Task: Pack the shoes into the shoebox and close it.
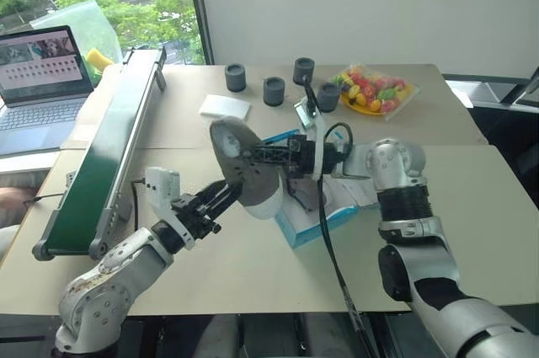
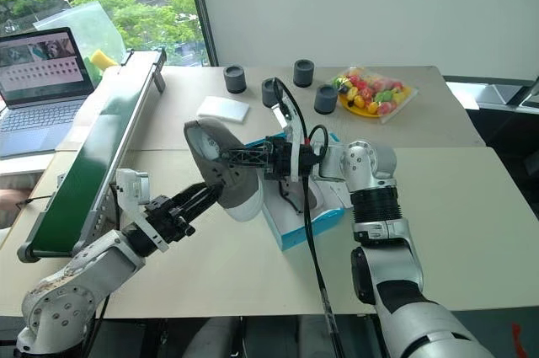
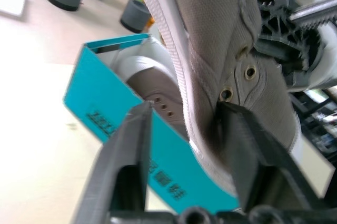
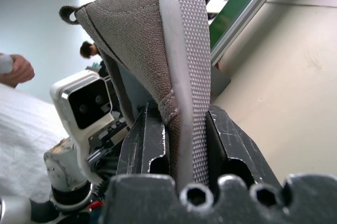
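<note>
Handover above the turquoise-blue cardboard shoebox [image 1: 313,225]: with your right gripper [image 4: 179,129] clamped on the grey-brown canvas shoe [image 1: 246,168], draw clear the left gripper [image 3: 184,129], whose jaws stand open, then lower it beside its boxed mate [image 3: 158,84].

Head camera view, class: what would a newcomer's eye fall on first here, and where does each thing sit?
First, the grey-brown shoe held up in mid-air over the table's middle, sole edge pinched in the right tool, with the left tool open beside it. Just behind it sits the open turquoise shoebox, the second shoe already inside. At the table's left edge, a long green conveyor also stands out.
</note>
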Controlling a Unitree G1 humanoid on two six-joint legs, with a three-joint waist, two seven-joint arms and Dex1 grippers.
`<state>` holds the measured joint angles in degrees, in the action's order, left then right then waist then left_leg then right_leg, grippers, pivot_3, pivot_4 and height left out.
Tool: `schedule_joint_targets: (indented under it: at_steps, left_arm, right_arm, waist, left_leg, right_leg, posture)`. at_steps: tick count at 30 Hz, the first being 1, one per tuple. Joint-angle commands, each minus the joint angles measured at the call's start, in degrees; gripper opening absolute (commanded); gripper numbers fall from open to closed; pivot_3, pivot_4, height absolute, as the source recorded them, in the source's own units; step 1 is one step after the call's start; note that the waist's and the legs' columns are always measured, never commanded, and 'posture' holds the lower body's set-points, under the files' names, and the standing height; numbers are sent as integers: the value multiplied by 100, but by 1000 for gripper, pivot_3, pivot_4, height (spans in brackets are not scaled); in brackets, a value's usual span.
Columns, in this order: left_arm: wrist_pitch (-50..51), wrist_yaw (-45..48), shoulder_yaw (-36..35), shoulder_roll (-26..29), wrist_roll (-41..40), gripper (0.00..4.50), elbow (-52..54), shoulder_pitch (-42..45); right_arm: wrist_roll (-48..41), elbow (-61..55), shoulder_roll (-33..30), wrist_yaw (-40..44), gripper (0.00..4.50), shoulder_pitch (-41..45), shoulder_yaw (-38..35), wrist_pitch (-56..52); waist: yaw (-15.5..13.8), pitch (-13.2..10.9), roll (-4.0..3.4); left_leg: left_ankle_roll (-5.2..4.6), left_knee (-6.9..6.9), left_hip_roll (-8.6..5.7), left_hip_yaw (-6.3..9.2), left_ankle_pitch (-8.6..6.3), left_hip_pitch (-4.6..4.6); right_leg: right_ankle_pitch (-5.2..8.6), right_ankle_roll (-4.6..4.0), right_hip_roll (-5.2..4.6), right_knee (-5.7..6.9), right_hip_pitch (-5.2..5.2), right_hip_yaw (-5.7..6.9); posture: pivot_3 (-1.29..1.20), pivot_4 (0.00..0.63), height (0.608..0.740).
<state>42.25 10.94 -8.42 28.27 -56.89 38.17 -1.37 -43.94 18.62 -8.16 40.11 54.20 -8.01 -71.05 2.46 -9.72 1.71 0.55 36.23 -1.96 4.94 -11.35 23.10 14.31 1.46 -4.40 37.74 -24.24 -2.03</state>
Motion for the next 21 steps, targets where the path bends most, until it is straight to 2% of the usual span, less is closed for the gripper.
schedule_joint_targets:
  at_steps: [1,5,8,15,21]
  left_arm:
    - [-103,426,245,510,613,2706,539,-204]
    - [-273,854,170,1080,1063,2706,808,-350]
    - [-361,1117,-101,1371,1189,2706,914,-404]
    - [-388,1390,-223,1484,1345,2706,863,-432]
    - [-368,1350,-146,1360,1535,2706,872,-377]
  right_arm:
    - [113,359,0,-946,472,607,-784,668]
    - [487,495,-297,-1277,472,869,-672,926]
    - [1091,194,-860,-1104,472,952,364,584]
    - [1770,-480,-1670,-717,472,587,1876,259]
    - [2262,-1042,-1732,-799,472,-58,2620,318]
  waist:
    - [-8,-1,-1]
    - [-38,-3,-4]
    - [-21,-3,-4]
    - [13,-6,-9]
    - [1,-7,-8]
  left_leg:
    - [0,0,0,-5,0,-1]
    - [0,-5,-1,-11,0,1]
    - [0,-14,0,-16,0,1]
    - [-1,-21,6,-30,-1,-2]
    - [-1,-18,7,-30,-1,-3]
  right_leg:
    - [0,0,-1,2,-1,-4]
    - [-1,2,-1,-9,-2,-4]
    - [-1,2,-2,-16,-3,-7]
    - [0,2,0,-17,-8,-20]
    - [-1,5,0,-16,-6,-21]
  posture:
    - [0,150,740]
    - [0,150,740]
    - [0,150,740]
    - [0,150,740]
    - [0,150,740]
